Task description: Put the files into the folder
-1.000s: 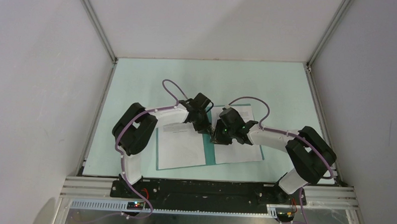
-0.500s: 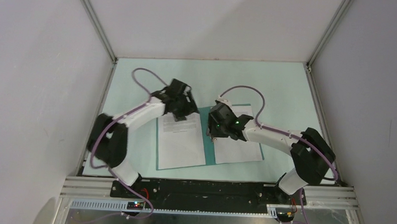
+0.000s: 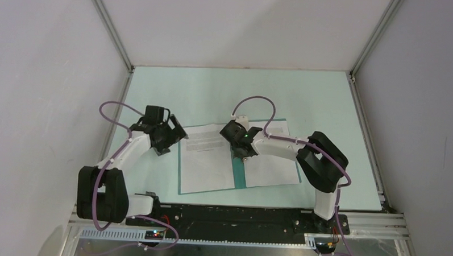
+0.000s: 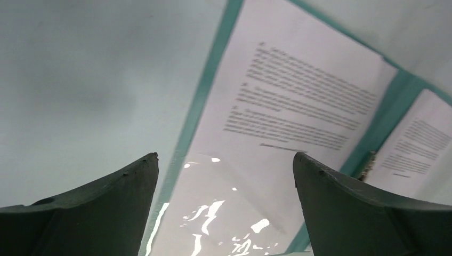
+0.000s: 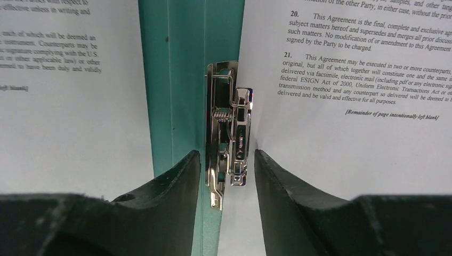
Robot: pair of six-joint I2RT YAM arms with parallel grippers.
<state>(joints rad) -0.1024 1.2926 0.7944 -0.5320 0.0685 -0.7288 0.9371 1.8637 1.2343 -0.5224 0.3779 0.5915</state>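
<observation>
Left jaws gape beside a printed sheet [image 4: 298,101]; right jaws, slightly apart, straddle the teal folder [image 5: 176,80]'s shiny metal clip [image 5: 229,138].

Top view: the right gripper [image 3: 242,155] sits over the folder [image 3: 239,178] spine's 12 o'clock end, hiding the clip [image 5: 228,133]. Print on the files [image 3: 207,161] is too small to read there and blurred on the left wrist. The right wrist view crops both sheets at 9 and 3 o'clock.
</observation>
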